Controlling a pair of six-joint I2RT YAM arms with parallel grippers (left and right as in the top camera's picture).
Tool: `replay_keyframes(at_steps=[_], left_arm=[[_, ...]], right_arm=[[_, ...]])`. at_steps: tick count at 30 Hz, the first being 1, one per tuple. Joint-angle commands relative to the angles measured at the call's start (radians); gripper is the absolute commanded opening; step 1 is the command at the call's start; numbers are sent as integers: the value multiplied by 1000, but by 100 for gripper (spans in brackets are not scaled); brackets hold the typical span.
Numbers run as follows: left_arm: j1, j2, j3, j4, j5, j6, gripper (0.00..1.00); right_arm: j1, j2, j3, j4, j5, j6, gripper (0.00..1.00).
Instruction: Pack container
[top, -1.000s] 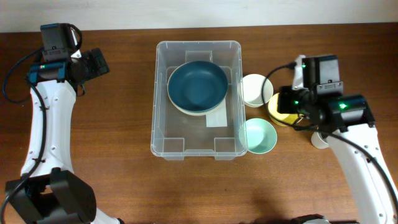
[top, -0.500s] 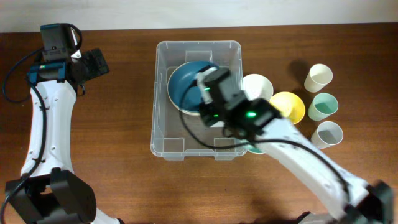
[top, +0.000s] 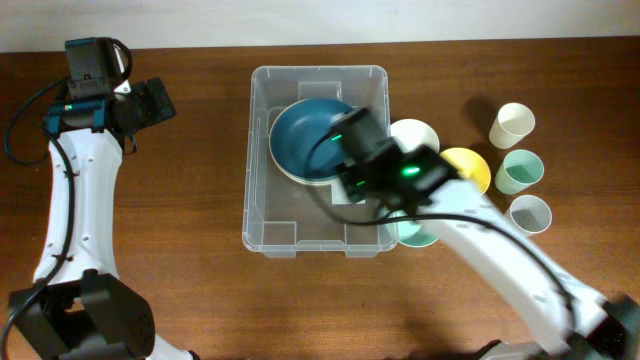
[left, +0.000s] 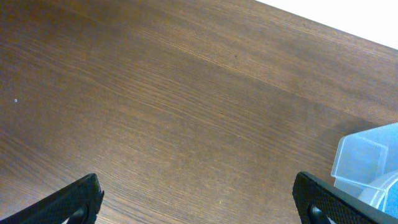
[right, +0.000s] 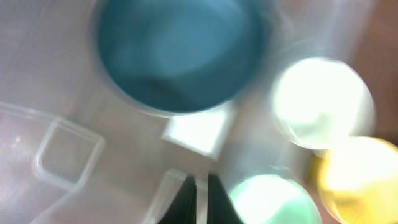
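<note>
The clear container (top: 262, 150) stands mid-table with a dark blue bowl (top: 305, 135) stacked on a cream bowl inside it. My right gripper (top: 352, 140) hovers, blurred, over the container's right half. In the right wrist view the right gripper (right: 199, 199) is shut and holds nothing, above the blue bowl (right: 177, 53) and the white label (right: 199, 130). My left gripper (top: 150, 100) stays far left over bare wood. In its wrist view the left gripper (left: 205, 208) is wide open and empty, with the container's corner (left: 367, 162) at the right edge.
Right of the container lie a white bowl (top: 415, 132), a yellow bowl (top: 472, 165) and a mint bowl (top: 415, 232), partly under my right arm. Further right stand a cream cup (top: 512, 123), a green cup (top: 522, 170) and a grey cup (top: 530, 213).
My right arm has swung from the right side of the table to above the container, uncovering the cups. The left arm has not moved.
</note>
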Motion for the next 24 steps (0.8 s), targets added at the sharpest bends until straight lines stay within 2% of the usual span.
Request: replay_keyframes(at_steps=[1,2,3,4,7,10,15,24], left_arm=[[2,-12,17,0,-4,2,100],[2,-12,17,0,-4,2,100],[2,-11,17,0,-4,2,100],[2,-12,17,0,-4,2,100],[2,-12,17,0,-4,2,100],[2,-12,17,0,-4,2,100],[2,-12,17,0,-4,2,100],[2,-12,17,0,-4,2,100]], right_arm=[[-208,-147,48,-123,93,110,4],[-274,-164,48,-155,80,116,17],[-332,-172,47,-177,55,117,40],[-412,-173,46,-205,-5,117,44],[-578,-157,-40,-220,-167,116,50],[-639,-140,-197,-133,-187,117,50],[-653,-136,-480,112,-420,117,50],[-653,-136,-706,330,-413,117,50]])
